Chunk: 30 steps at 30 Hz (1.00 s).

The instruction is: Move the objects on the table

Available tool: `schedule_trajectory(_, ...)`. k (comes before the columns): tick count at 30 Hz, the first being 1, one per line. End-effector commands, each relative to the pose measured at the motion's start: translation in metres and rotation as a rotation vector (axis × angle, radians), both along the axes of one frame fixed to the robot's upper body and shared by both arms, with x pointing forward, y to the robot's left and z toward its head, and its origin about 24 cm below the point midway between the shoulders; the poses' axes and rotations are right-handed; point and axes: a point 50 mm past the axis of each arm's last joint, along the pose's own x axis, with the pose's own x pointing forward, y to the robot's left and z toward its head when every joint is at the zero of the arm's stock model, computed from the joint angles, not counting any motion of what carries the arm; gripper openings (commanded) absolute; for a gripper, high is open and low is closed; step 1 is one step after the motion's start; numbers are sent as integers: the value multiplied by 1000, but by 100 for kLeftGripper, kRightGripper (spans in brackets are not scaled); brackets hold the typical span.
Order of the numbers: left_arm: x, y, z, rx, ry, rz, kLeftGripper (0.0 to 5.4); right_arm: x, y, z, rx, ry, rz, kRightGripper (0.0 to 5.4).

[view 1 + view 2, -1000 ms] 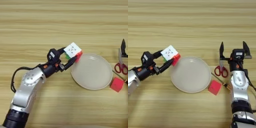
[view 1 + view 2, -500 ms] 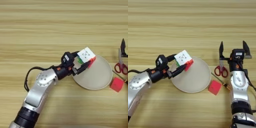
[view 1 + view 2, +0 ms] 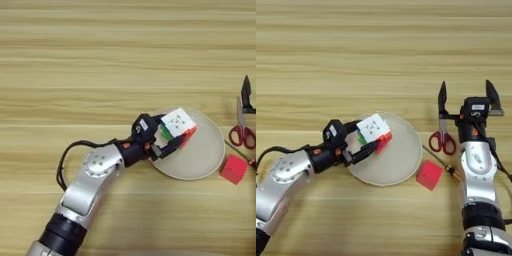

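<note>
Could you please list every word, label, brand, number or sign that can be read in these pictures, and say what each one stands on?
None can be read.
The small multicoloured puzzle cube with a white face, held in the left hand over the round off-white plate, shows only dark marks too blurred to read.
The red-handled scissors with silver blades, the red block and the open right hand carry no legible marking.

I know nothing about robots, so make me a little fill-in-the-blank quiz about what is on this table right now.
1. The left end effector holds the puzzle cube over the round off-white ____.
2. The scissors have ____ handles.
3. The small red block lies to the plate's ____.
4. The right end effector has its fingers spread ____.

Missing words: plate; red; right; open
</note>
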Motion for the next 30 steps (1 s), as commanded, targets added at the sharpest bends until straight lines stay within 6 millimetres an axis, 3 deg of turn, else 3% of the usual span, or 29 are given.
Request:
schedule_trajectory(1,5,-3,-12,34,7,7,326,0,1,-1,6,12,-2,540)
schedule_trajectory(15,10,-3,-34,42,37,32,326,-1,0,-1,7,12,-3,540)
schedule_trajectory(17,9,-4,-34,34,34,28,363,-1,0,-1,7,12,-3,540)
schedule_trajectory(30,13,-2,-16,-89,-16,73,463,-2,-3,-1,1,16,-6,540)
